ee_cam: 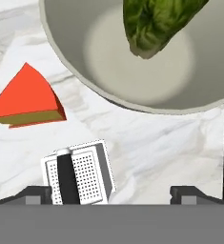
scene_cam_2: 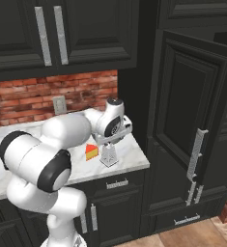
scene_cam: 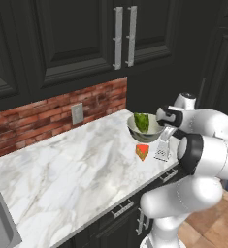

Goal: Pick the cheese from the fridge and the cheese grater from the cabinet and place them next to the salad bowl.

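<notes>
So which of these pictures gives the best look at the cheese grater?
The hand view: the cheese grater stands close up, its dotted holes plain. In the left base view the grater is small, beside the cheese. In the right base view it is small, below the arm.

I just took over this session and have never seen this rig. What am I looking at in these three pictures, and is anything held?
A white robot arm stands at a marble counter. Two pictures come from cameras behind it, left and right; the third looks along its gripper. On the counter sit the salad bowl with lettuce, the cheese wedge and the cheese grater, all close together. In the hand view the grater stands beside one finger; the jaws look spread, so nothing seems held.
</notes>
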Controlling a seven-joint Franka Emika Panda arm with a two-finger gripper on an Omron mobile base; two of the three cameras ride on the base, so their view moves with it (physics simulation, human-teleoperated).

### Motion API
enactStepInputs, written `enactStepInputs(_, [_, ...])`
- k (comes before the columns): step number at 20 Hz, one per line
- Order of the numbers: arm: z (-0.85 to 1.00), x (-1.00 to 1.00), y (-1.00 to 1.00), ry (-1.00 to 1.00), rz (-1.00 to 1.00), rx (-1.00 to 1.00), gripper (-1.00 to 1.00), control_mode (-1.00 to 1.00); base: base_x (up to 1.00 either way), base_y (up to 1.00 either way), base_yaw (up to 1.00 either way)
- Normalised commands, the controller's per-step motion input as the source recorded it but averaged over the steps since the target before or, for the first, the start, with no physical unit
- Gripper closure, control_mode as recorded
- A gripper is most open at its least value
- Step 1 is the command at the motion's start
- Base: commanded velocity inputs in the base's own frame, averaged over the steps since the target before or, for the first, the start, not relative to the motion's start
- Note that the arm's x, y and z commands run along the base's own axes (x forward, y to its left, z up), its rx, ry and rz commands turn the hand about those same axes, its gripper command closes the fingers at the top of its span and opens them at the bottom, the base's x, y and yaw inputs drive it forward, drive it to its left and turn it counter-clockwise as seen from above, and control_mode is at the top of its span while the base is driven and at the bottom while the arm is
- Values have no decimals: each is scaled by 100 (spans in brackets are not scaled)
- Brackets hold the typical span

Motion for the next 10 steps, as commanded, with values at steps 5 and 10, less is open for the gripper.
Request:
enactStepInputs(5, [0, -1, 0, 2, 0, 0, -100, -100, 0, 0, 0])
enactStepInputs(10, [0, -12, 6, 0, 0, 0, -100, -100, 0, 0, 0])
